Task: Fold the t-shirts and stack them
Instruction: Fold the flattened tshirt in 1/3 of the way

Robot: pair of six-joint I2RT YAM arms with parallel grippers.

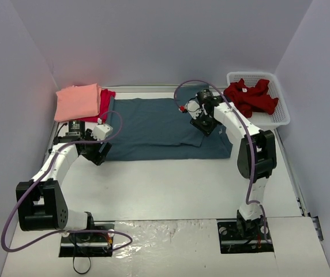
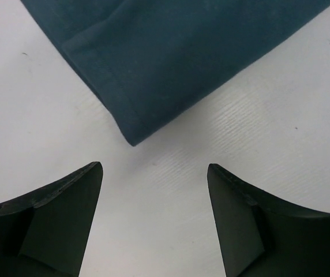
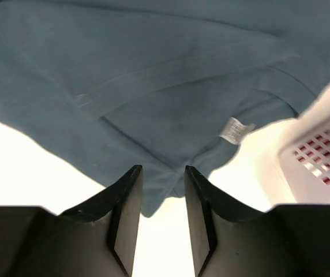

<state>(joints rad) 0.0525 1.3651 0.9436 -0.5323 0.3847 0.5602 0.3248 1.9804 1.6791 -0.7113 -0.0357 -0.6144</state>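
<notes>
Step in hand, prob.: folding the blue shirt [image 1: 159, 127], which lies spread on the surface [image 1: 171, 184], mid-back, between the two arms. Its right part looks doubled over into layers. Pink shirt [image 1: 77, 102] sits folded on top of the crimson shirt [image 1: 104, 101] at back left, i.e. the stack. Dark red shirt [image 1: 250, 97] is bunched in the basket [image 1: 280, 115] at back right, not yet done.

Left pincer [image 2: 153, 167]: jaws wide apart, empty, over bare surface just off the blue shirt's near-left corner. Right pincer [image 3: 163, 170]: low over the shirt's right part, jaws only narrowly apart, a cloth edge at the tips. It's not nipped yet, just lying below.

Next move, as I judge it: left must slide fwd to the corner, get a jaw under the hem and clamp. Right needs a sure hold on its edge. Then both lift and carry across together, so the fold lands even.
</notes>
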